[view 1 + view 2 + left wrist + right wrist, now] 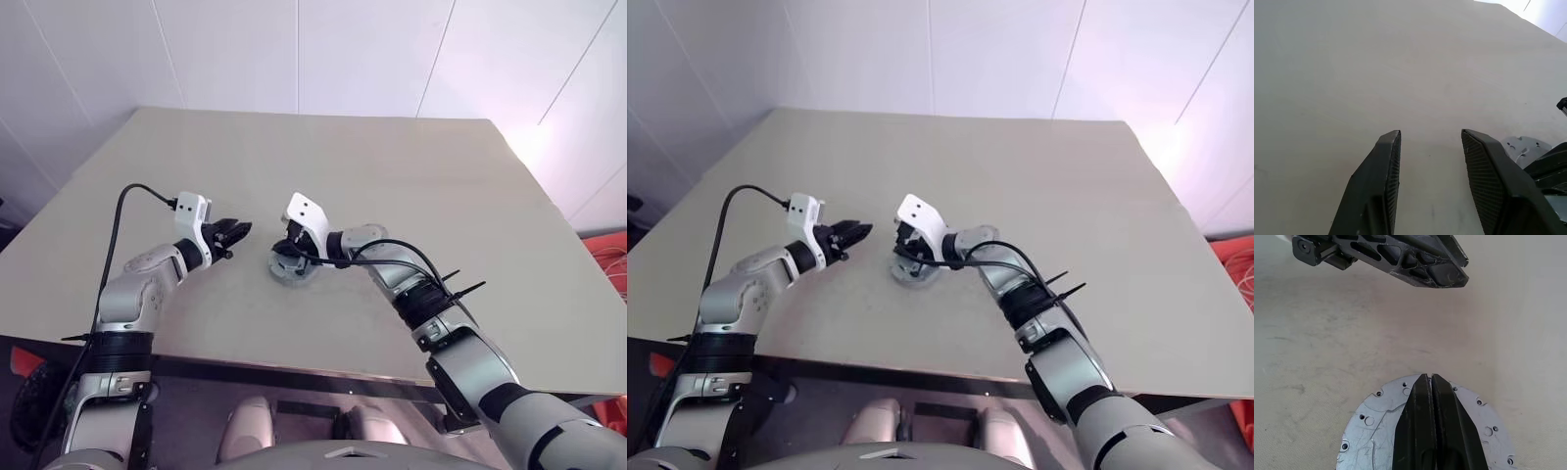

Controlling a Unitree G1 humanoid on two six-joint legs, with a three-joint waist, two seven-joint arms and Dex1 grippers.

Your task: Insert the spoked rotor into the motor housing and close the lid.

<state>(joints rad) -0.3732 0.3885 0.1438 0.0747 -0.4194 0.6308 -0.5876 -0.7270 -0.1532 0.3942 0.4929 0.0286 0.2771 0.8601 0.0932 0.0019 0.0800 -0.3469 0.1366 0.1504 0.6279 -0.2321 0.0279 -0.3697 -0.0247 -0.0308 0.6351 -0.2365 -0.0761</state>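
The lid (1376, 426), a flat grey metal disc with small holes near its rim, lies closed over the motor housing on the bench (411, 196), under the right end effector (1431, 378), whose fingers are shut and empty, tips over the disc. It looks rigid, smooth and fairly heavy, best pressed flat or taken at the rim. The left end effector (237, 231) hovers just beside it, part open and empty.
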